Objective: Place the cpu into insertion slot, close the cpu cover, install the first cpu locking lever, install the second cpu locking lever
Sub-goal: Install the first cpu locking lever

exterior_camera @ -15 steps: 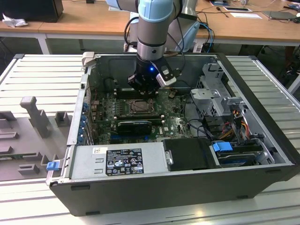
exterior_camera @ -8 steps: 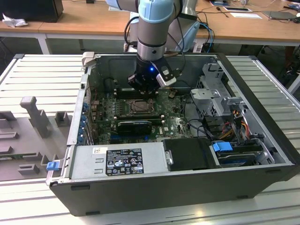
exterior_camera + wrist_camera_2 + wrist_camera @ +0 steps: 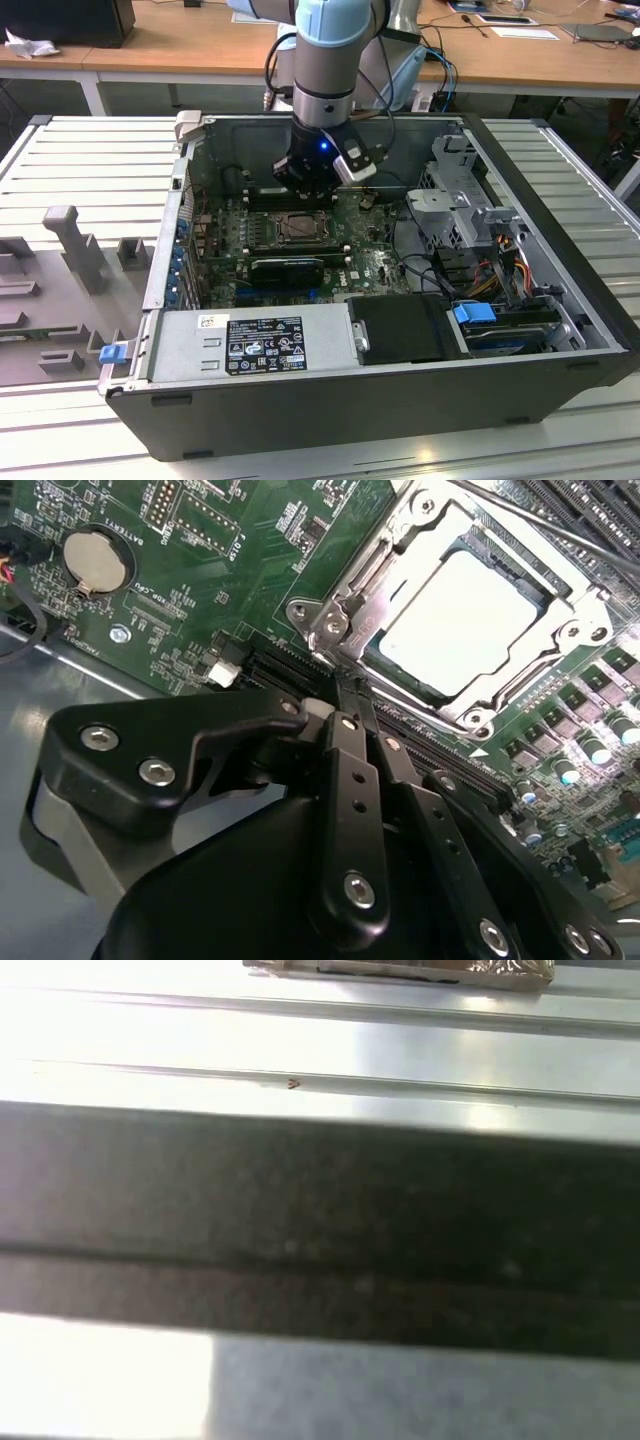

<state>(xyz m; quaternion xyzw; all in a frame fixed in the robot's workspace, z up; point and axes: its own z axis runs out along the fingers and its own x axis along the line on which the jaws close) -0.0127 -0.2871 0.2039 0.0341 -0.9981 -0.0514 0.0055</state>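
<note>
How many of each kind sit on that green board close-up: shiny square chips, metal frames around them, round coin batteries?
cpu: 1
cpu cover: 1
round coin battery: 1
Total: 3

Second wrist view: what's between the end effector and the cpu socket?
In the second wrist view, a long black expansion slot on the green circuit board lies between the black end effector and the silver-grey metal cpu cover.
</note>
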